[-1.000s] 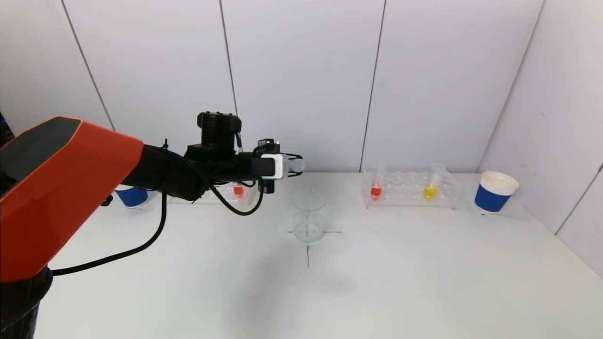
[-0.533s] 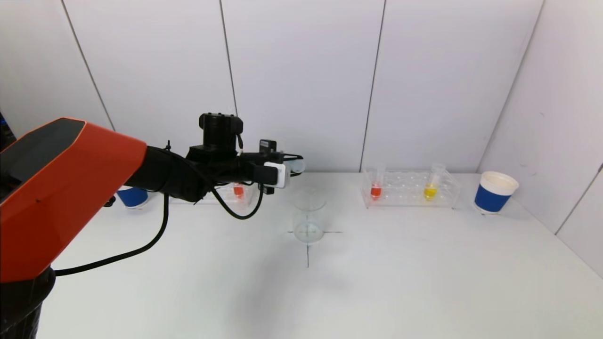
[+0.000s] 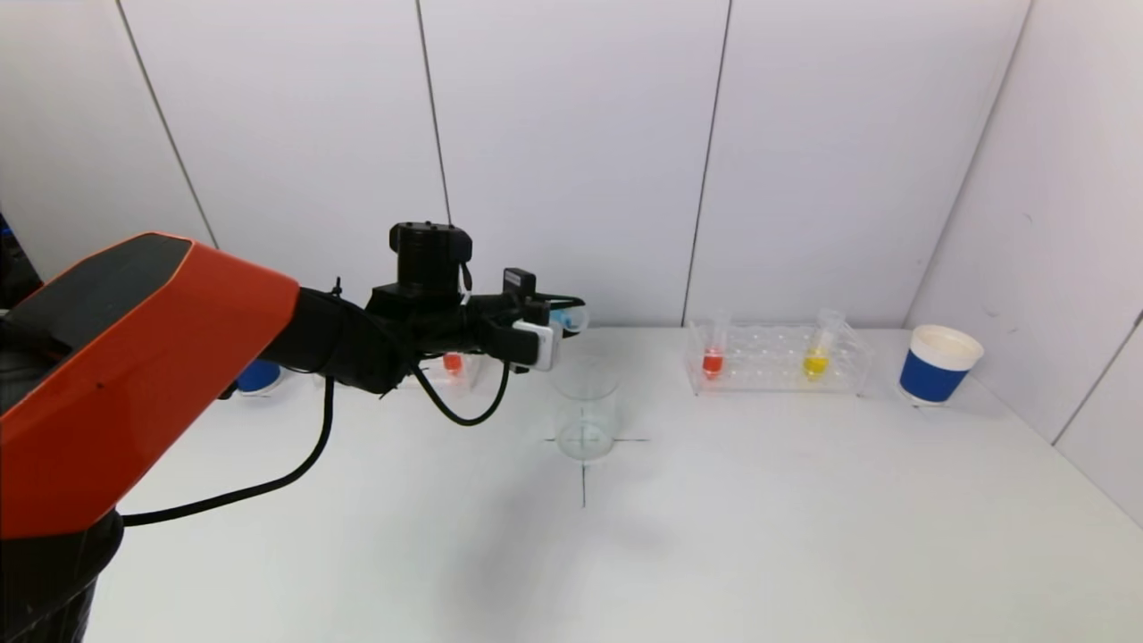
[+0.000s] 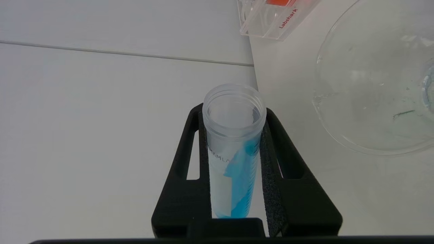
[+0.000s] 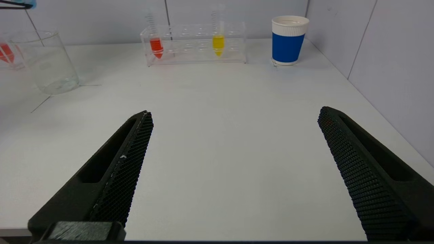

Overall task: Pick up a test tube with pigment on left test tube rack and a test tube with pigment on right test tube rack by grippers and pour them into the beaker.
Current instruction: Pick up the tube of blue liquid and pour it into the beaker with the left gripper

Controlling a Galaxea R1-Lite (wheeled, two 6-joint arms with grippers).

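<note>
Standing on the white table (image 3: pixel 759 536): right test tube rack (image 3: pixel 777 359) with red and yellow tubes, left test tube rack (image 3: pixel 451 366) partly hidden behind the arm, glass beaker (image 3: pixel 585 406) on the cross mark at centre, blue paper cup (image 3: pixel 939 364) at far right. Hovering above and just left of the beaker rim: left gripper (image 4: pixel 234 149), clamping tight on a test tube with blue pigment (image 4: pixel 234 152) (tipped nearly level, mouth toward the beaker). Waiting well above the table's near side: right gripper (image 5: pixel 234 142), jaws spread wide, holding nothing.

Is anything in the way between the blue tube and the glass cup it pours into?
No. The left gripper holds the tube beside the beaker, nothing visible between them.
</note>
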